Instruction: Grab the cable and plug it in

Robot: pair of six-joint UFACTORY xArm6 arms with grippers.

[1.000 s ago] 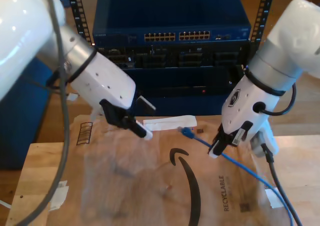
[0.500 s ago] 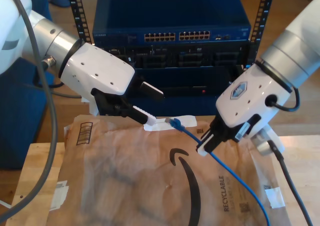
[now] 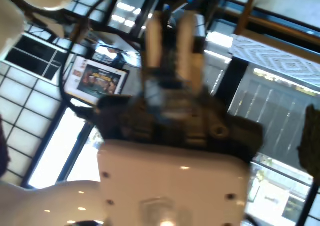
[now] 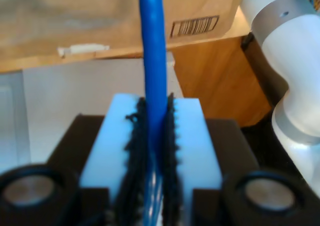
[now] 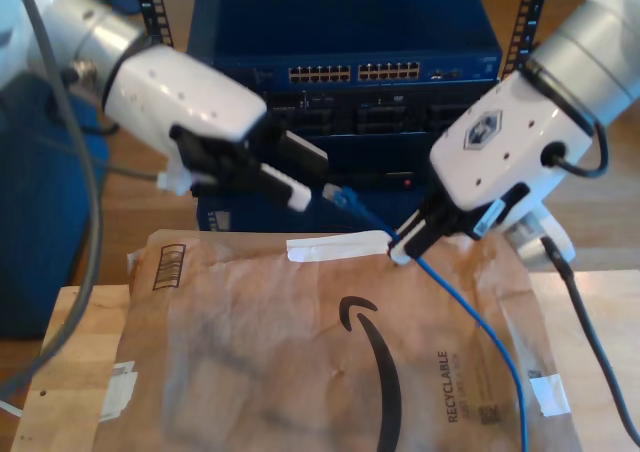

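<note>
My second gripper, at the exterior view's right, clamped on the cable, whose plug hangs above the cardboard just beside my first gripper, fingers wide apart, empty.

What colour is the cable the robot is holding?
Bright blue: the cable shows best in the second wrist view.

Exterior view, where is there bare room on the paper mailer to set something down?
The mailer is bare across its middle and toward the exterior view's left, between the barcode and the printed arrow. It is crowded toward the right, where the blue cable runs from my second end effector.
</note>
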